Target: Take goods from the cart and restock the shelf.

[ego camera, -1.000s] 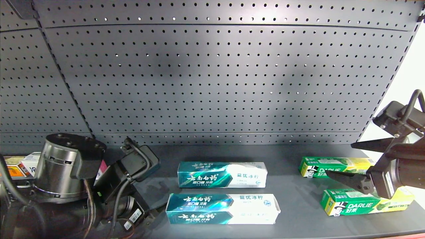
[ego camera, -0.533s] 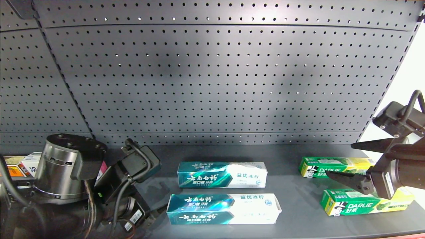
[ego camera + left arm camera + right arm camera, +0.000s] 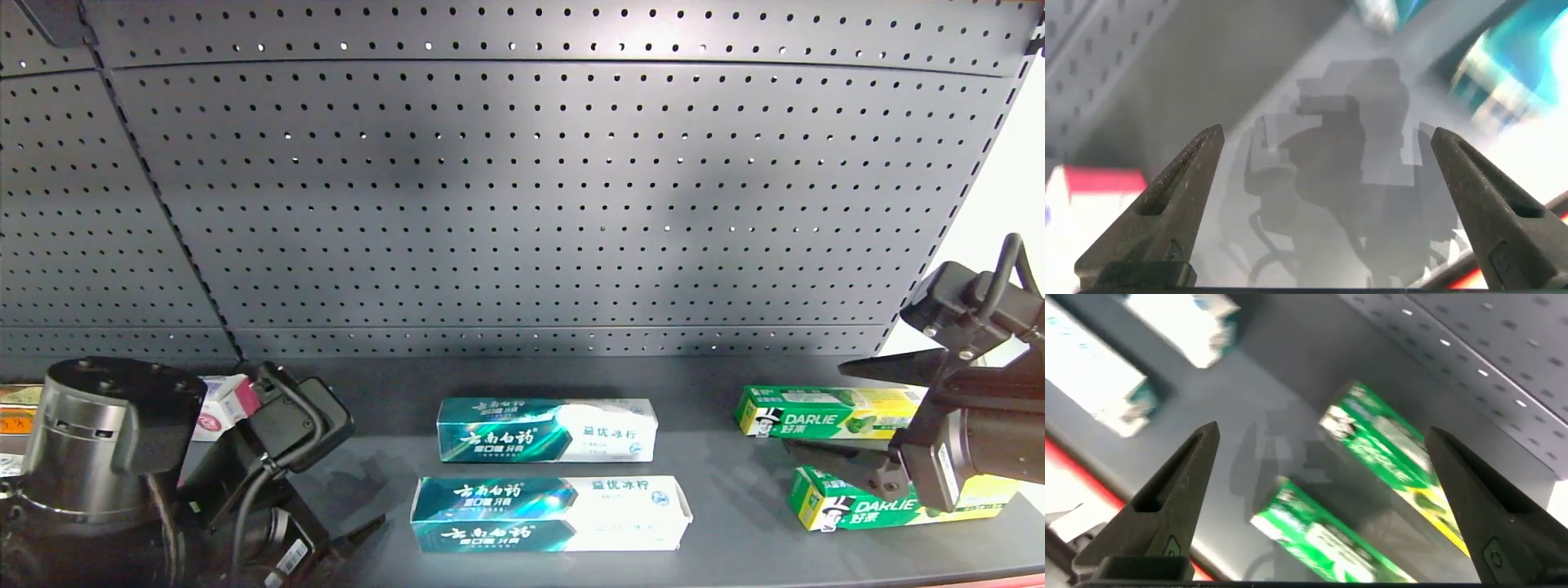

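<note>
Goods sit on the shelf (image 3: 735, 482): two teal toothpaste boxes (image 3: 547, 430) mid-shelf and two green boxes (image 3: 829, 411) at its right. Left end effector (image 3: 1327, 139) and right end effector (image 3: 1323, 433) hang spread apart, empty. I'd judge another trip to the cart comes next.

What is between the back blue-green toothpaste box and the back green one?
Just bare grey shelf lies between the back blue-green box and the back green box, in the head view.
</note>
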Motion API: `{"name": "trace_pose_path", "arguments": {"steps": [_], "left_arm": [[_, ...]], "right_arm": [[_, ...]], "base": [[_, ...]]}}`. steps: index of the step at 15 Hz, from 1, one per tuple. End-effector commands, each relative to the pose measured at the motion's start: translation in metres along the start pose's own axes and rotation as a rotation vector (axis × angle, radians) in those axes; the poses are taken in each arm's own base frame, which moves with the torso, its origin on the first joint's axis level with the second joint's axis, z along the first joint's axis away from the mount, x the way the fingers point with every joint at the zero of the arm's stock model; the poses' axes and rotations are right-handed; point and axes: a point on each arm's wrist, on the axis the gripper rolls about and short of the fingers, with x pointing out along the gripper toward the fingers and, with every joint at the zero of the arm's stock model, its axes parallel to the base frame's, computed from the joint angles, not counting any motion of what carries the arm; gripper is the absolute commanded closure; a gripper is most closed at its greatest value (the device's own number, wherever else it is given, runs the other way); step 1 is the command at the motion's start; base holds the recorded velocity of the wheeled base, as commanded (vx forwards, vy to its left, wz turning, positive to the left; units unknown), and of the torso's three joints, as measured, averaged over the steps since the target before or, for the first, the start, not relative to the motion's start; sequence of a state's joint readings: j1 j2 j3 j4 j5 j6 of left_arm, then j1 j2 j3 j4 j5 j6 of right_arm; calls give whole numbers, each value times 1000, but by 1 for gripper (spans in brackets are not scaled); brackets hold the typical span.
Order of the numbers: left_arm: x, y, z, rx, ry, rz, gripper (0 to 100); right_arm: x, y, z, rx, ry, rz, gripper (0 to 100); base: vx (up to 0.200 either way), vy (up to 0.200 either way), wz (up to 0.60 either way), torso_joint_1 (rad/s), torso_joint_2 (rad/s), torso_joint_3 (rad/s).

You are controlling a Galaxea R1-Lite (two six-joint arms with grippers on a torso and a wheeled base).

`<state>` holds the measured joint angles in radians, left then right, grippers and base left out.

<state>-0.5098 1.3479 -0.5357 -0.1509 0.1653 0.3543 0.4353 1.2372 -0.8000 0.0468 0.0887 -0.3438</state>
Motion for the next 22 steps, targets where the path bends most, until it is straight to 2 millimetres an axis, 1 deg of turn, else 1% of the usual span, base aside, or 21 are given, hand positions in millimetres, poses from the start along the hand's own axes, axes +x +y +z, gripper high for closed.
{"name": "trace_pose_path", "arguments": {"steps": [1,2,5,7,12,14,16,19,22], "left_arm": [[-8,2,-5,-9,-13,14,0],[-8,2,-4,-9,-17,13,0],[-8,2,-3,-11,-26,15,0],[-9,3,-2,-12,-34,20,0],[-13,11,3,-35,-59,49,0],[-12,9,2,-27,-54,39,0],[-12,6,5,-14,-63,23,0],[-7,-2,8,11,-57,-11,0],[-1,-4,12,19,-49,-26,0]], "right_arm": [[6,6,-2,-13,19,33,0],[7,7,-4,-13,25,39,0],[11,21,-20,-31,80,96,0],[10,22,-24,-30,88,102,0],[10,19,-15,-31,60,93,0],[10,20,-16,-31,65,94,0],[9,19,-15,-31,61,91,0],[9,19,-15,-29,62,89,0],[10,19,-15,-30,61,91,0]], "base": [[0,0,0,0,0,0],[0,0,0,0,0,0],[0,0,0,0,0,0],[0,0,0,0,0,0],[0,0,0,0,0,0],[0,0,0,0,0,0],[0,0,0,0,0,0],[0,0,0,0,0,0],[0,0,0,0,0,0]]}}
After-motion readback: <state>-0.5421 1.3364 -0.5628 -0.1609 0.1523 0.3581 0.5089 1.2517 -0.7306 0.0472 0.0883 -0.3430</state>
